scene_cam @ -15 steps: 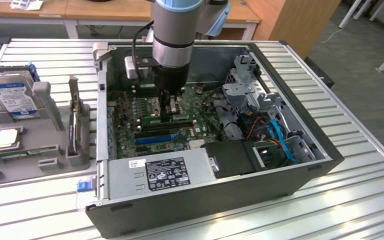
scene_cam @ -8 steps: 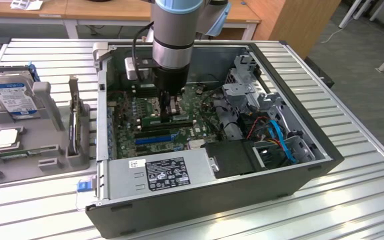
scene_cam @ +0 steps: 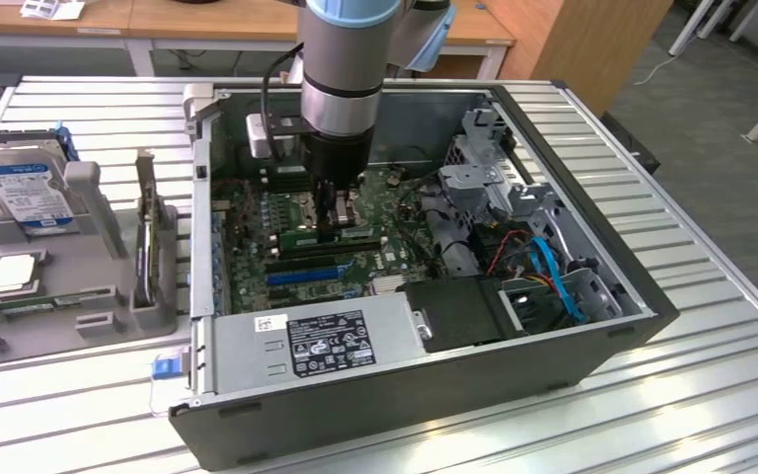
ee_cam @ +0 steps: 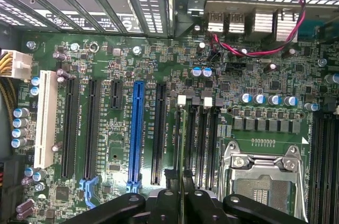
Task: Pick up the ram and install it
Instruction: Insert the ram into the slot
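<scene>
I am clamping my jaws on the long thin green ram stick (scene_cam: 355, 237), holding it edge-down at the narrow black memory slots (ee_cam: 204, 139) in the exterior view's centre, so it is lining up lengthwise with them.

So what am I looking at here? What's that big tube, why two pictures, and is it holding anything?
The grey tube is a robot arm reaching into an open computer case on a metal table. One picture comes from a camera off to the side. The other comes from a camera on the arm's wrist, looking at the motherboard. The black gripper is shut on the ram, a thin green memory stick seen edge-on, at the memory slots. I cannot tell whether it is seated. On the exterior view's left, a grey holder keeps parts, among them a hard drive.
</scene>
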Available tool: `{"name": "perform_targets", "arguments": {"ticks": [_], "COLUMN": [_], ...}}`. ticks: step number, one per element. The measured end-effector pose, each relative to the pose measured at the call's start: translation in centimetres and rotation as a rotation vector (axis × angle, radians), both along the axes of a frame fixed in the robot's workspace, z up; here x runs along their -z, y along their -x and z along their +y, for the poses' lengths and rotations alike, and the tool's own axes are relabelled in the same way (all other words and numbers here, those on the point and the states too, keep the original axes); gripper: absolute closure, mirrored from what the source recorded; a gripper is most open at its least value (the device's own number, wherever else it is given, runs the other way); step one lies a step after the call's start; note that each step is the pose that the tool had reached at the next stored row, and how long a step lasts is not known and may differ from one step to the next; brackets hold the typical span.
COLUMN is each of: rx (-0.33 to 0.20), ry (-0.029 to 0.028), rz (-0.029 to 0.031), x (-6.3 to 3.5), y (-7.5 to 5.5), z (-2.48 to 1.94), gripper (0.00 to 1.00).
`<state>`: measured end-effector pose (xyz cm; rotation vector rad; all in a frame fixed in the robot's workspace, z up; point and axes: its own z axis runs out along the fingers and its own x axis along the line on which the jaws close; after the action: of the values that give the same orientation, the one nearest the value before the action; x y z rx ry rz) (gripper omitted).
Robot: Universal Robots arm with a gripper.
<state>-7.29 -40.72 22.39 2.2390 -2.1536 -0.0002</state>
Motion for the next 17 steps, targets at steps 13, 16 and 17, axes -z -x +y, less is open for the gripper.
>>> {"name": "perform_targets", "arguments": {"ticks": [13, 16, 17], "rx": [-0.002, -0.002, -0.002], "ry": [0.0002, 0.0000, 0.0001], "rz": [-0.0012, -0.0012, -0.0012], "x": [0.25, 0.26, 0.26], "y": [0.00, 0.00, 0.00], "z": [0.00, 0.00, 0.00], "gripper": [0.87, 0.87, 0.87]}}
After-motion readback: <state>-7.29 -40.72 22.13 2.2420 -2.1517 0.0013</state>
